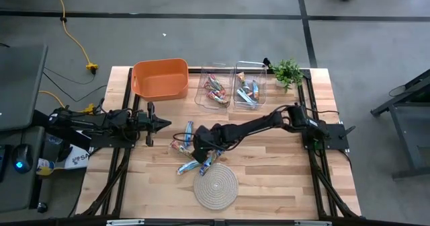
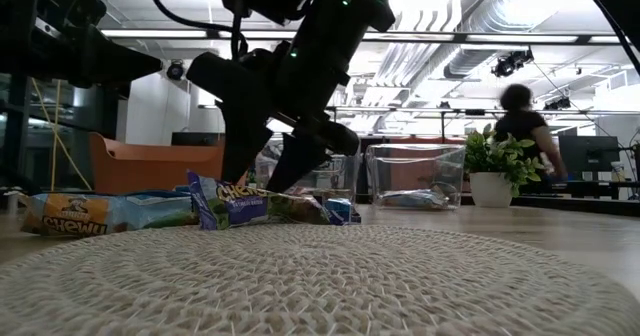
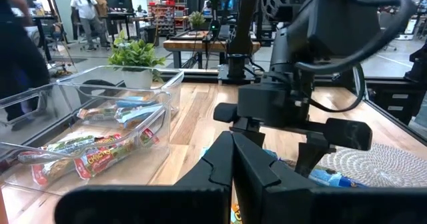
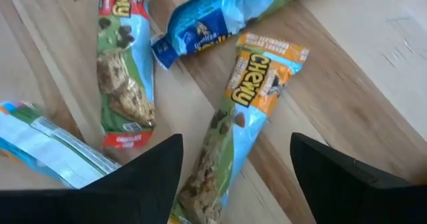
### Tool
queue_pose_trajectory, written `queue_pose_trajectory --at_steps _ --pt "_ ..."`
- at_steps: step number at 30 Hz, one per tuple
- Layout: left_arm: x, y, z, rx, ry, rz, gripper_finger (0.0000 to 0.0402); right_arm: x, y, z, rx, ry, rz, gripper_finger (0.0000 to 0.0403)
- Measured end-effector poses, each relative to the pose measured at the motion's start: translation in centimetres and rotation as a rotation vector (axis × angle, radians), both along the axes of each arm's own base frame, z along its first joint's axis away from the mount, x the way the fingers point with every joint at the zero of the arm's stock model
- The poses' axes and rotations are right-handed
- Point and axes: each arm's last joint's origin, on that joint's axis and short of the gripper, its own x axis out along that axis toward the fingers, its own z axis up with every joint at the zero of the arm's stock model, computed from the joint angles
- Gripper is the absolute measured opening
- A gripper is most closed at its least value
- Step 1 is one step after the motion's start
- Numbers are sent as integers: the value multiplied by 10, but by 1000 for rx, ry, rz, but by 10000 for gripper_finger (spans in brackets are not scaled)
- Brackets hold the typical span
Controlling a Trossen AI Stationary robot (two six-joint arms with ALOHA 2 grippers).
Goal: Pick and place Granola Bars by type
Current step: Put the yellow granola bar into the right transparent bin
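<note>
At table rear, orange bin w/o bars, 2 clear bins w/ bars, R fingers spread, L pressed together.

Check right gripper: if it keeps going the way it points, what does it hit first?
Likely the orange-ended bar. The right gripper is open, pointing down at the table, and that bar lies between its fingers. How far above it, I can't tell.

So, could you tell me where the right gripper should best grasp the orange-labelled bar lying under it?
Probably across its narrow middle, from straight above: the orange-labelled bar lies flat on the table, and the open right gripper already straddles it.
</note>
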Motion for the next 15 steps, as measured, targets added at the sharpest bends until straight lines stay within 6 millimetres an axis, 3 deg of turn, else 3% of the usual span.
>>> queue_pose_trajectory --at_steps 10,15 --pt "0 0 0 0 0 0 0 2 0 1 -47 -21 27 262" --pt "0 0 0 0 0 0 0 6 4 -19 -43 -7 35 262"
